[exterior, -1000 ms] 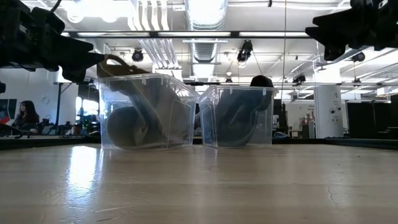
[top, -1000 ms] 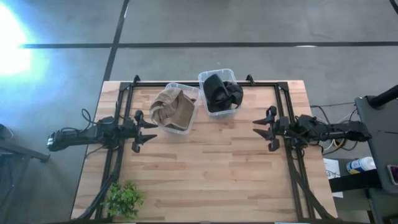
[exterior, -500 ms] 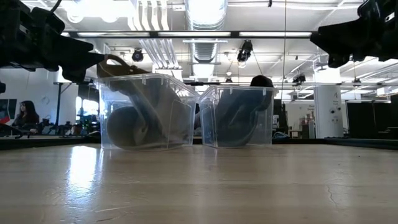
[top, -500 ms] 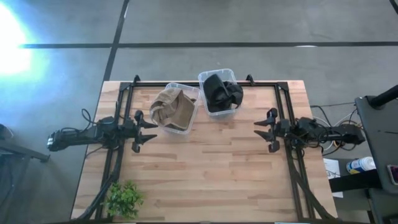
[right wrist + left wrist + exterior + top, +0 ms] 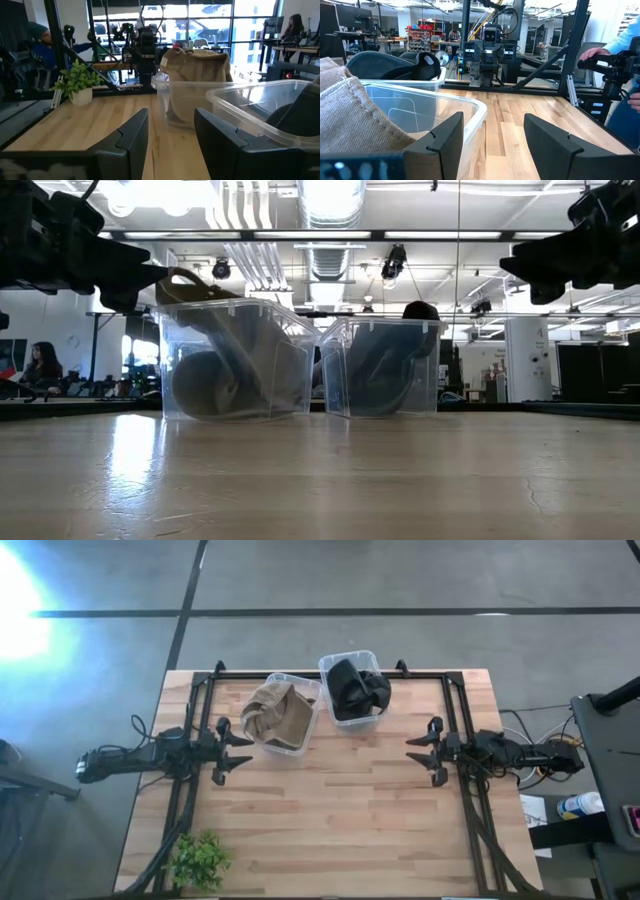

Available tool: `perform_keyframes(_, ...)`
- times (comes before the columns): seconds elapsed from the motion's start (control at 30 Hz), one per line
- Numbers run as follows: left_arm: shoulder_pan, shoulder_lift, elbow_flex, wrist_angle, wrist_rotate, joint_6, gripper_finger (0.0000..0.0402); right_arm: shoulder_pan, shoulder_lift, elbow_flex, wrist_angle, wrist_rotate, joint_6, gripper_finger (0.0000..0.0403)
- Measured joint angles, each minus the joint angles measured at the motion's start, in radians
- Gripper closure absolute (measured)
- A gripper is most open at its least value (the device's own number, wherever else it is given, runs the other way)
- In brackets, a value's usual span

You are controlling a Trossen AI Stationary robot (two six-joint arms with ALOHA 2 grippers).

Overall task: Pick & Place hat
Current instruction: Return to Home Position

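Note:
A tan hat lies in the left clear bin, and a black hat lies in the right clear bin; both bins stand near the table's far edge. The tan hat fills the left wrist view's near side, with the black hat beyond it. The right wrist view shows the tan hat and the black hat. My left gripper is open, above the table, left of the tan hat's bin. My right gripper is open, above the table, right of the bins.
A small green plant stands at the table's near left corner. Black frame rails run along the table's sides and far edge. Bare wood spreads between the arms. A person's hand shows beyond the table.
My right gripper has sunk a little and drawn slightly toward the table's near edge, staying open. The left arm and both hats have kept still.

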Motion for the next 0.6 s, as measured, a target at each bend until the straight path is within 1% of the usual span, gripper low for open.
perform_keyframes(0.6,0.000,0.000,0.000,0.000,0.000,0.000,0.0200,0.000,0.023,0.000,-0.005,0.000,-0.009,0.0248)
